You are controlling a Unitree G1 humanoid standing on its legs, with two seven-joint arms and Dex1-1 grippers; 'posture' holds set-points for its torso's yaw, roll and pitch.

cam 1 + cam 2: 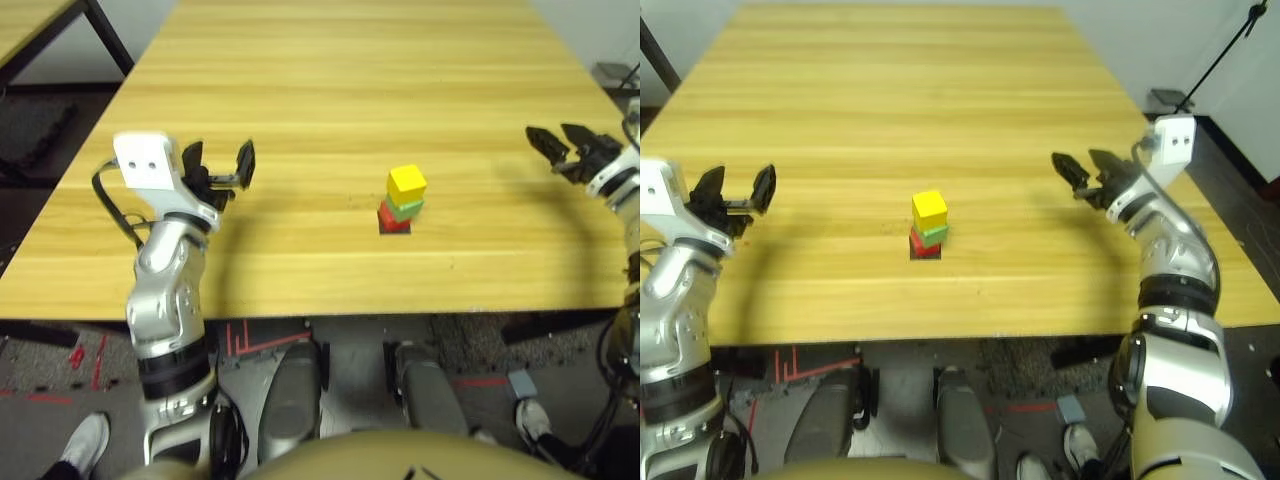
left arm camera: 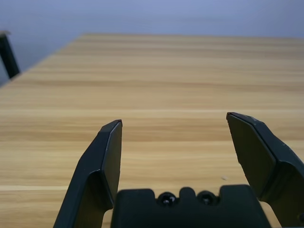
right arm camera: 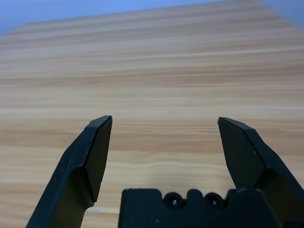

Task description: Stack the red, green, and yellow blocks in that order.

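Stack: the red block (image 1: pixel 392 219) sits at the bottom on a small black patch (image 1: pixel 383 229), the green block (image 1: pixel 405 208) on it, the yellow block (image 1: pixel 407 183) on top, each turned a little from the one below.
Stack place: on the surface (image 1: pixel 330 90), nearer its front edge, about midway between the side edges.
Left gripper (image 1: pixel 218 164): above the surface near the left edge, well apart from the stack; fingers spread wide, nothing between them.
Right gripper (image 1: pixel 1081 169): above the surface near the right edge, well apart from the stack; fingers spread wide, holding nothing.
Floor: shoes (image 1: pixel 82 443) by the front edge.
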